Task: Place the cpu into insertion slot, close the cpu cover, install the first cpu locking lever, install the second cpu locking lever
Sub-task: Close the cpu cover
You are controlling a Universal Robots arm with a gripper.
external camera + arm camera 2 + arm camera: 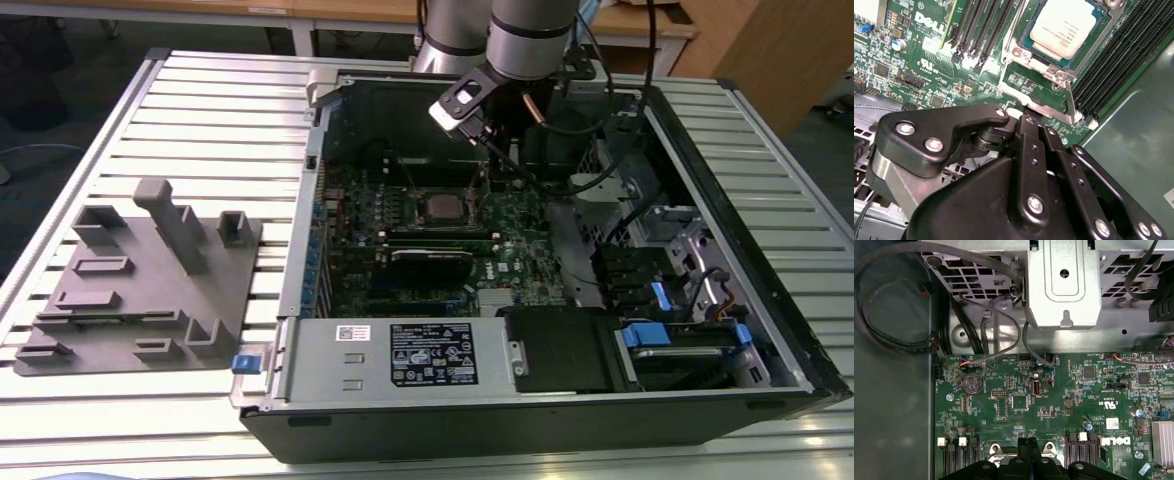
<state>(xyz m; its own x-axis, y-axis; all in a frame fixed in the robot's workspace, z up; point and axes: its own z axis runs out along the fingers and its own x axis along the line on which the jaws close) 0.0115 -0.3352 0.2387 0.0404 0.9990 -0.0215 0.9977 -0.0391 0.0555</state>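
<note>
The cpu (1064, 27), a flat square chip with a silvery top, sits in the insertion slot (1026, 37) on the green motherboard (929, 45). In the exterior view the cpu (441, 208) shows in the middle of the board. The silver cpu cover (1046, 106) stands open beside the chip, its edge plate towards me. My gripper (1024, 119) is shut, its tips right at that edge plate. In the first wrist view the black fingers (1024, 447) are pressed together over the board. I cannot tell how the locking levers stand.
The open computer case (747, 330) lies on a slatted metal table (200, 110). Long black memory slots (1119, 55) flank the socket. A silver bracket (1064, 285), cables (884, 335) and the power supply (400, 355) crowd the case. A grey fixture (134, 290) stands at the exterior view's left.
</note>
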